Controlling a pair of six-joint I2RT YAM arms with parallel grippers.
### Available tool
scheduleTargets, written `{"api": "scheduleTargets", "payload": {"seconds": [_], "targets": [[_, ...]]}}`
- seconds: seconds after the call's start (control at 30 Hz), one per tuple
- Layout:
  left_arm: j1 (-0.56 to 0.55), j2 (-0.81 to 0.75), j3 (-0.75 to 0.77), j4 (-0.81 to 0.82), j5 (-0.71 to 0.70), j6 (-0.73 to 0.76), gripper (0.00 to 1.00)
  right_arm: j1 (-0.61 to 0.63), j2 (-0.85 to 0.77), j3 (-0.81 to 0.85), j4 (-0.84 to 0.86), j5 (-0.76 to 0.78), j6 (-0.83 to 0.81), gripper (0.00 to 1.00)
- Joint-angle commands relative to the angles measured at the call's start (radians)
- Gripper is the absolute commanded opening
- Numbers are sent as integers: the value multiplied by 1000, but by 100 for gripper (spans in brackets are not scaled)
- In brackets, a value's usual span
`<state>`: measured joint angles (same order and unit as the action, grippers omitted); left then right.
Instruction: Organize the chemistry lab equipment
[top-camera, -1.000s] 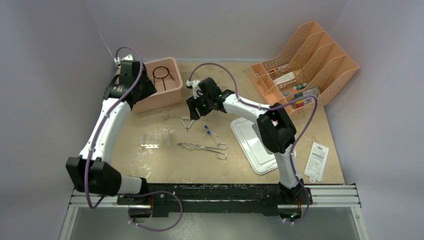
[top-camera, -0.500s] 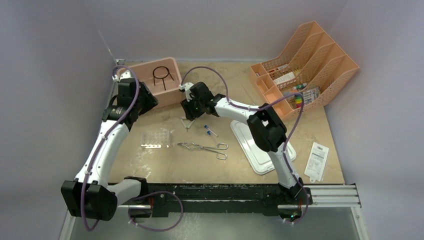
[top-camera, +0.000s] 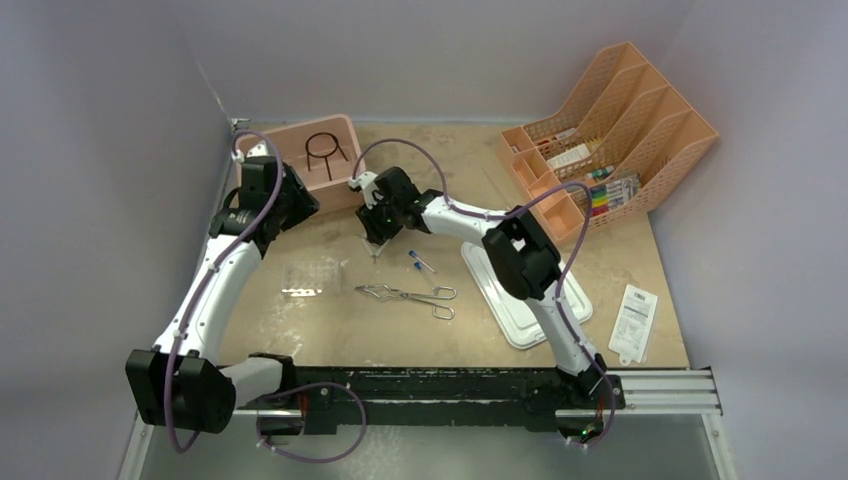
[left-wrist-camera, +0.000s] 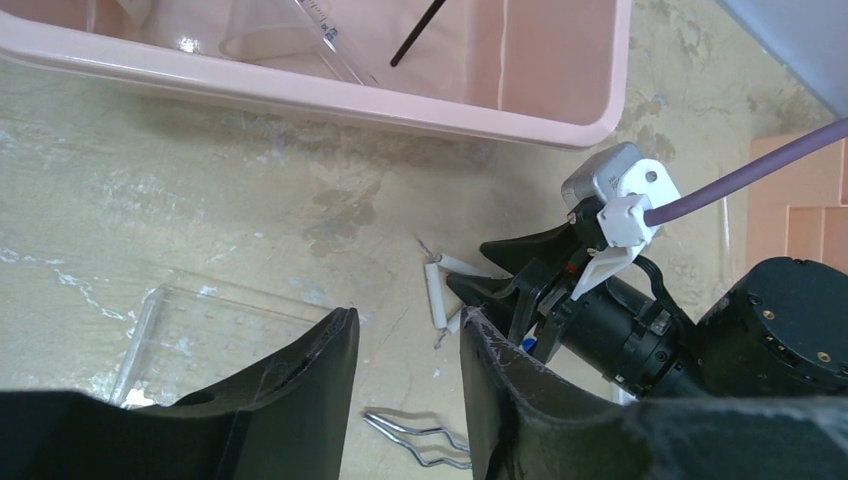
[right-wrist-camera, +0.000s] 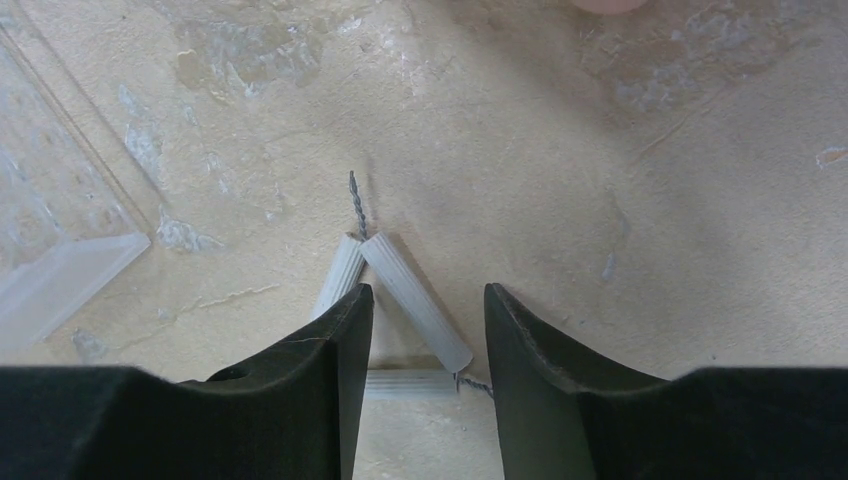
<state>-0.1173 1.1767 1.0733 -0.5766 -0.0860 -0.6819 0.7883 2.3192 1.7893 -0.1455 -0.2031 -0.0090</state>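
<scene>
A triangle of white ribbed tubes on twisted wire (right-wrist-camera: 415, 300) lies flat on the table. My right gripper (right-wrist-camera: 428, 295) is low over it, jaws open, with one tube slanting through the gap; neither finger presses on it. In the top view this right gripper (top-camera: 376, 238) covers only the back part of the triangle (top-camera: 375, 248). My left gripper (left-wrist-camera: 405, 325) hangs open and empty just in front of the pink bin (left-wrist-camera: 400, 105), which holds a clear glass flask (left-wrist-camera: 290, 40) and the black wire ring stand (top-camera: 325, 150). Silver tongs (top-camera: 405, 294), blue-capped vials (top-camera: 421, 262) and a clear tube rack (top-camera: 310, 277) lie on the table.
A white lid (top-camera: 510, 290) lies under the right arm. The orange mesh file organiser (top-camera: 620, 130) stands at the back right with several items in it. A white printed paper slip (top-camera: 634, 320) lies near the right edge. Walls close off the left and the back.
My right gripper has swung left and down onto the white triangle while its jaws narrowed. My left arm has drawn back from over the pink bin to its front edge.
</scene>
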Motion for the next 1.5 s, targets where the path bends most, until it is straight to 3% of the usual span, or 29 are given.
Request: {"api": "scheduleTargets", "payload": {"seconds": [0.0, 0.23, 0.4, 0.57, 0.7, 0.8, 1.1, 1.33, 1.47], "targets": [[5, 9, 41, 20, 0, 32, 39, 22, 28, 58, -52, 8, -91, 45], [5, 29, 69, 2, -3, 50, 37, 48, 12, -16, -114, 89, -230, 25], [5, 41, 74, 16, -9, 30, 36, 49, -65, -84, -71, 106, -191, 1], [5, 3, 104, -6, -184, 31, 35, 44, -175, -61, -3, 12, -8, 0], [5, -18, 109, 13, -192, 29, 35, 33, -239, -55, 22, 5, 52, 0], [5, -19, 94, 39, -122, 28, 36, 10, -308, -110, 68, 5, 74, 0], [5, 3, 20, 215, 269, 35, 65, -92, -483, -238, 177, -144, 181, 0], [-12, 100, 1, 408, 650, -41, 61, -128, -539, -247, 190, -223, 201, 0], [-58, 171, 6, 474, 734, -83, 52, -133, -549, -241, 199, -282, 212, 0]]}}
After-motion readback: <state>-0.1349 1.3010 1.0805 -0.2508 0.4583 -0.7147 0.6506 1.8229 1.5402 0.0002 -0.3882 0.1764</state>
